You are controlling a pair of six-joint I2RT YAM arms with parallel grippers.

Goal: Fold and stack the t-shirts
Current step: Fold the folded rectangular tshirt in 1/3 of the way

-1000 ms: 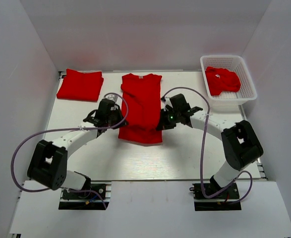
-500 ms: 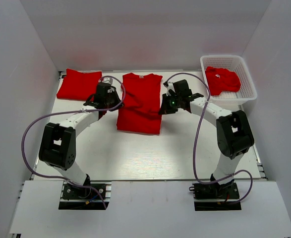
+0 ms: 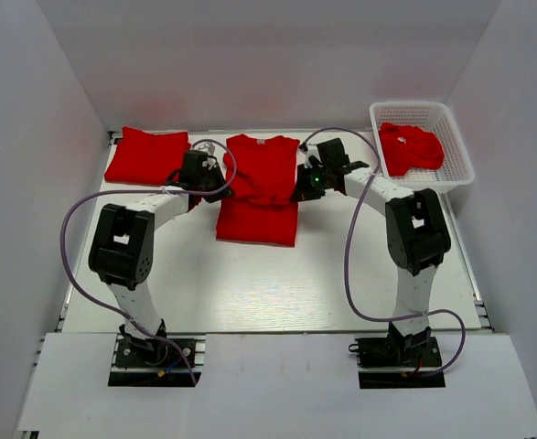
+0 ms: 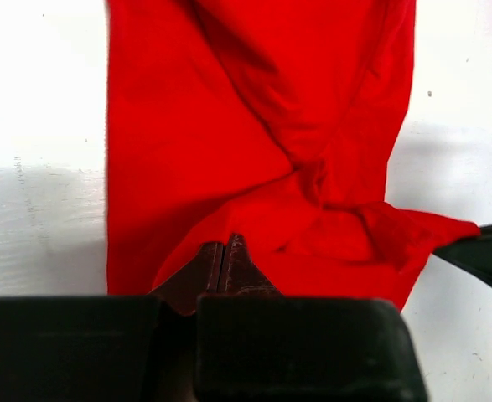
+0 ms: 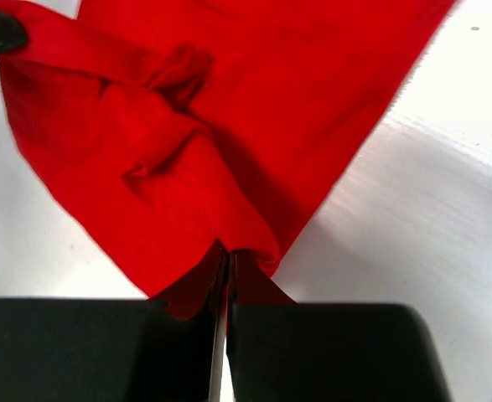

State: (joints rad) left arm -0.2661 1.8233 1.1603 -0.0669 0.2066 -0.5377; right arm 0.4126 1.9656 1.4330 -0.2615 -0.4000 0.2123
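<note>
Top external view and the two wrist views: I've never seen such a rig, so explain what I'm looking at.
The top view looks down from above and behind two robot arms bolted at the near edge of the table. The other two pictures come from a small camera on each wrist, looking along that arm's own fingers. On the table, the middle t-shirt, bright red, lies between the arms. A folded t-shirt sits at the far left, and a white basket at the far right holds a crumpled t-shirt. The left fingers are shut on one side edge of the middle t-shirt and the right fingers on the opposite edge, bunching the cloth.
</note>
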